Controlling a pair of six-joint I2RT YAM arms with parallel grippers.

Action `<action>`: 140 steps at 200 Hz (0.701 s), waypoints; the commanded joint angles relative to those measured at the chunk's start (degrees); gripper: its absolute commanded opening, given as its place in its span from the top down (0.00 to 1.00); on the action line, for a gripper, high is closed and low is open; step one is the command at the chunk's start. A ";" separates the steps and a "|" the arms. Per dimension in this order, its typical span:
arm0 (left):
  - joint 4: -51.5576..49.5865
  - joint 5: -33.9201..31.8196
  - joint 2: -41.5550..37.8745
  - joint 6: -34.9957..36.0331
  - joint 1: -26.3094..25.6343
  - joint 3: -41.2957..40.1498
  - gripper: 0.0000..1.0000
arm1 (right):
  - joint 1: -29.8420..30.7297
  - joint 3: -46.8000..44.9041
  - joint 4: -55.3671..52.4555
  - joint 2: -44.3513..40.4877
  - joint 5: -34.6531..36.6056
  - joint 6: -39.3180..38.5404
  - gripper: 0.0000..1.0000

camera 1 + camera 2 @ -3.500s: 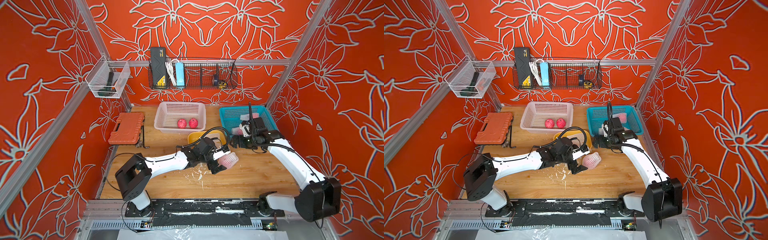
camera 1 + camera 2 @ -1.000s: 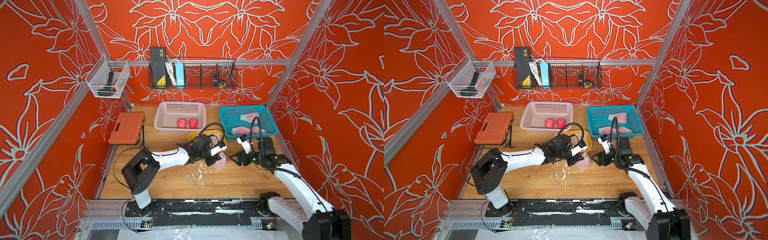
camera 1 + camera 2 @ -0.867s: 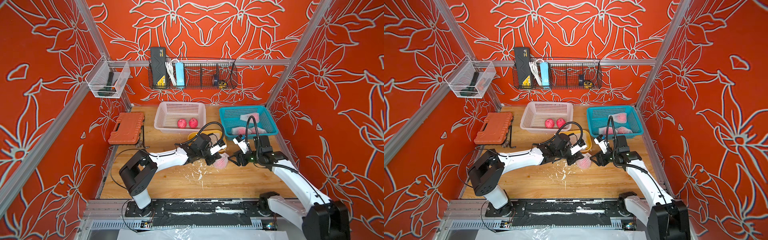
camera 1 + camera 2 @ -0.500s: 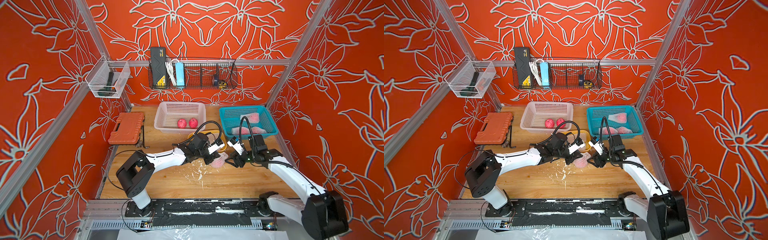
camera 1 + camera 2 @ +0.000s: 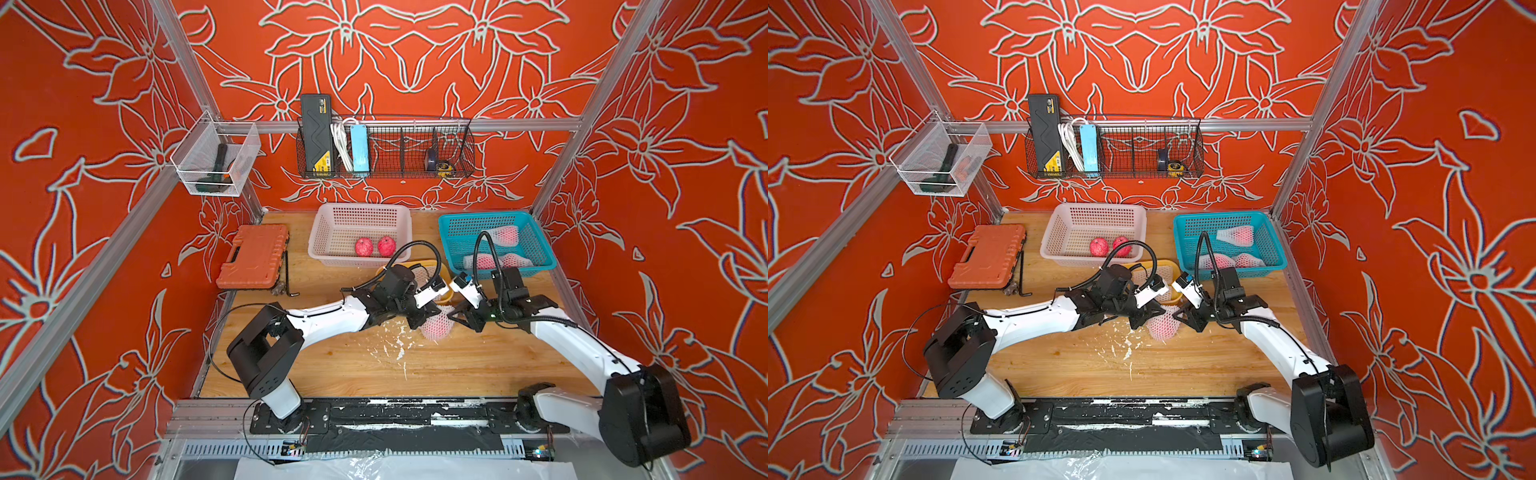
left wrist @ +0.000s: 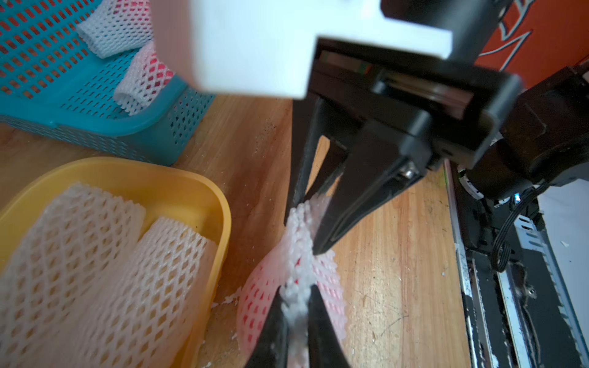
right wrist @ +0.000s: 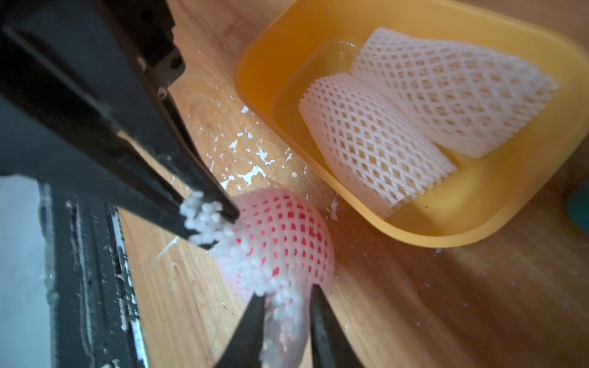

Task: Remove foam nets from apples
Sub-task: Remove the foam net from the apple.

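Note:
One apple wrapped in a white foam net [image 5: 435, 327] [image 5: 1163, 327] rests on the wooden table at mid-front. My left gripper [image 5: 424, 320] [image 6: 294, 306] is shut on a bunched edge of that net. From the opposite side my right gripper [image 5: 455, 316] [image 7: 285, 307] is shut on another bunched edge of the same net. Red skin shows through the mesh [image 7: 287, 235]. Two bare apples [image 5: 364, 246] [image 5: 386, 245] lie in the white basket [image 5: 332, 257]. Netted apples [image 5: 505, 235] [image 5: 482, 262] lie in the teal basket [image 5: 536, 266].
A yellow tray [image 7: 446, 235] [image 6: 204, 181] with two empty nets [image 7: 382, 143] sits just behind the grippers. White foam flakes [image 5: 395, 345] litter the board. An orange case [image 5: 253, 257] lies at the left, with a wire shelf [image 5: 386, 149] on the back wall.
My right arm swung from the teal basket toward the netted apple and its jaws closed on the net. The left gripper kept its hold and shifted slightly left.

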 commanded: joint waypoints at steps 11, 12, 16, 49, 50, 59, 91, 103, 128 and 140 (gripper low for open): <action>0.83 0.77 -2.55 0.41 0.76 -0.48 0.87 | 0.43 2.81 -2.04 -1.09 -2.41 -1.56 1.00; 0.80 0.75 -2.60 0.41 0.78 -0.44 0.86 | 0.43 2.81 -2.09 -1.22 -2.44 -1.49 1.00; 0.71 0.66 -2.73 0.37 0.87 -0.56 0.85 | 0.43 2.89 -2.15 -1.72 -2.54 -1.29 1.00; 0.99 -1.82 -4.97 -0.18 1.20 -2.44 0.45 | 0.78 1.54 -1.09 -5.85 -2.58 0.86 1.00; 1.01 -1.87 -5.05 -0.24 1.22 -2.52 0.44 | 0.78 1.52 -1.05 -5.93 -2.56 0.90 1.00; 1.19 -2.40 -5.63 -0.29 1.33 -3.16 0.39 | 0.95 1.19 -1.14 -6.26 -2.11 1.18 1.00; 1.81 -2.46 -6.71 -0.60 1.41 -5.38 0.33 | 1.40 1.33 -2.99 -5.20 -0.68 0.51 1.00; 2.24 -2.44 -6.34 -0.98 1.42 -5.96 0.31 | 1.61 1.34 -2.86 -4.49 -0.33 0.25 1.00; 2.71 -1.58 -3.96 -1.11 1.45 -5.21 0.30 | 2.70 2.52 -4.35 -3.46 -0.65 -1.13 1.00; 2.71 -0.24 -2.68 -1.08 1.41 -4.49 0.29 | 2.95 2.40 -3.74 -3.87 -1.03 -1.14 1.00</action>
